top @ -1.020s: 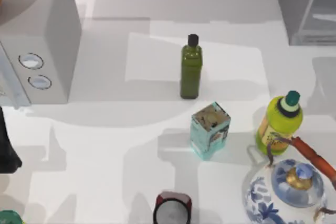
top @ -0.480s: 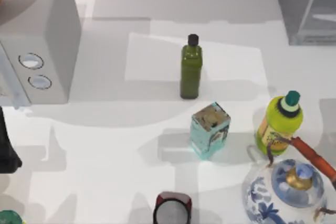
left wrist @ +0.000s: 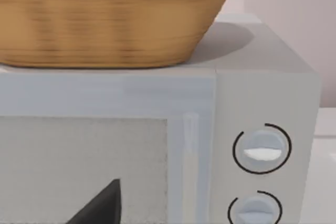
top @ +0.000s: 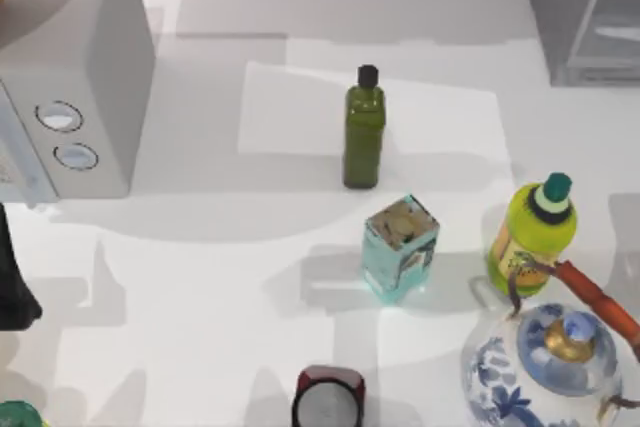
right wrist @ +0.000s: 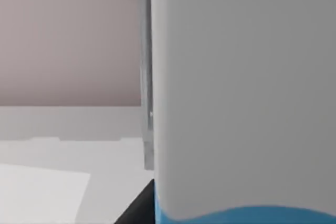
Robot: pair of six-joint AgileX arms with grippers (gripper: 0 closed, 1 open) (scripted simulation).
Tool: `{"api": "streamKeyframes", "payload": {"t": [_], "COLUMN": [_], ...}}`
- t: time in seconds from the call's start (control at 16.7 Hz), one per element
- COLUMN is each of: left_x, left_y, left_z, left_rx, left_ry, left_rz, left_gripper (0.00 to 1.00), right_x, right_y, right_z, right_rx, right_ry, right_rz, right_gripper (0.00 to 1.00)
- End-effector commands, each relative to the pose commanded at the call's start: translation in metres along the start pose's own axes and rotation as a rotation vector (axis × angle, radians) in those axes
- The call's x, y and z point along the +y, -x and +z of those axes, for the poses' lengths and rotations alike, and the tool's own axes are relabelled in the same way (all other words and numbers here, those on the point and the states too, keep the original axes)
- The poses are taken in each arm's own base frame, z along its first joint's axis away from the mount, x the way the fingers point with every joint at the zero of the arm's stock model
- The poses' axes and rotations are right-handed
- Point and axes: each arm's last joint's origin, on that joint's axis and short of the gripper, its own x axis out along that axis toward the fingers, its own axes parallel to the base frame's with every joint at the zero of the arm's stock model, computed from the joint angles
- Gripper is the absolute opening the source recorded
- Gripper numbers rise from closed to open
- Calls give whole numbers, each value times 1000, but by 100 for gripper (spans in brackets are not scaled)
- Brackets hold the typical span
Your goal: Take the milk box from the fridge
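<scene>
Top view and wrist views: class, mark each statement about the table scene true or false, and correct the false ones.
1. The dark green bottle stands upright. True.
2. A wicker basket sits on the grey box with two dials. True.
3. The small teal box lies inside the fridge. False: it stands on the table, apart from the fridge.
4. The yellow-green bottle has a red cap. False: its cap is teal.
5. The blue-and-white teapot is at the table's left. False: at its right.

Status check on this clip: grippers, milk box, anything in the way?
Right wrist view: milk box very close, white above blue. Fridge at table's far right corner. Left wrist camera faces the dialled grey box, basket on top.
</scene>
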Motion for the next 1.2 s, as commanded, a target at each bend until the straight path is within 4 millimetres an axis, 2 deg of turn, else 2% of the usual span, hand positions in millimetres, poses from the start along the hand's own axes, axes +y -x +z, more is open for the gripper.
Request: {"api": "streamKeyframes", "payload": {"t": [0.18, 0.42, 0.6, 0.72, 0.84, 0.96, 1.2], "left_x": [0, 0, 0, 0, 0, 0, 0], "left_y": [0, 0, 0, 0, 0, 0, 0], "left_z": [0, 0, 0, 0, 0, 0, 0], "left_rx": [0, 0, 0, 0, 0, 0, 0], "left_ry": [0, 0, 0, 0, 0, 0, 0], "left_rz": [0, 0, 0, 0, 0, 0, 0], "left_gripper": [100, 100, 100, 100, 100, 100, 100], "right_x": [6, 27, 55, 83, 117, 154, 217], "right_y": [-1, -12, -31, -47, -62, -71, -74], "right_z": [15, 50, 71, 75, 70, 56, 15], "right_rx": [-43, -139, -176, -168, -136, -97, -42], "right_ry": [9, 11, -8, -26, -40, -49, -48], "right_rz": [58, 210, 351, 448, 540, 623, 734], "right_gripper": [0, 0, 0, 0, 0, 0, 0]}}
